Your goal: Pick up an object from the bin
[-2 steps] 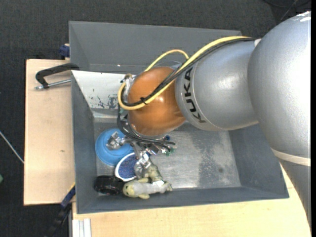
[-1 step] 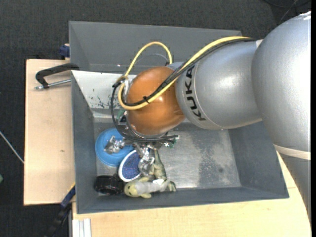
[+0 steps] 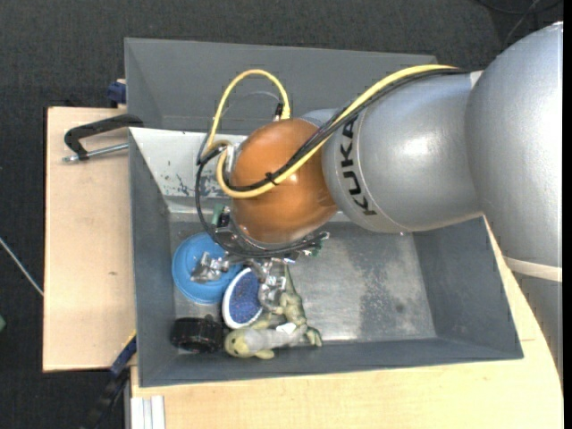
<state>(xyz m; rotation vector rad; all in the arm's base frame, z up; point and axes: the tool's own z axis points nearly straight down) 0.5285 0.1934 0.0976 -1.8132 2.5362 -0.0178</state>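
My gripper (image 3: 241, 275) is down in the bin's front left part, under the orange wrist cover, and stands open. One metal fingertip (image 3: 212, 265) rests over a round light-blue dish (image 3: 189, 273). The other fingertip (image 3: 272, 282) is above a yellow-green toy figure (image 3: 268, 331) lying along the front wall. A small white-rimmed disc with a dark blue speckled face (image 3: 239, 301) lies just in front of the gap between the fingers. Nothing is visibly clamped between them. The upper part of the gripper is hidden by the cover.
A black, roughly ring-shaped thing (image 3: 195, 333) sits in the front left corner beside the toy figure. The large silver arm covers the bin's right rear. Bare grey floor shows to the right of the gripper.
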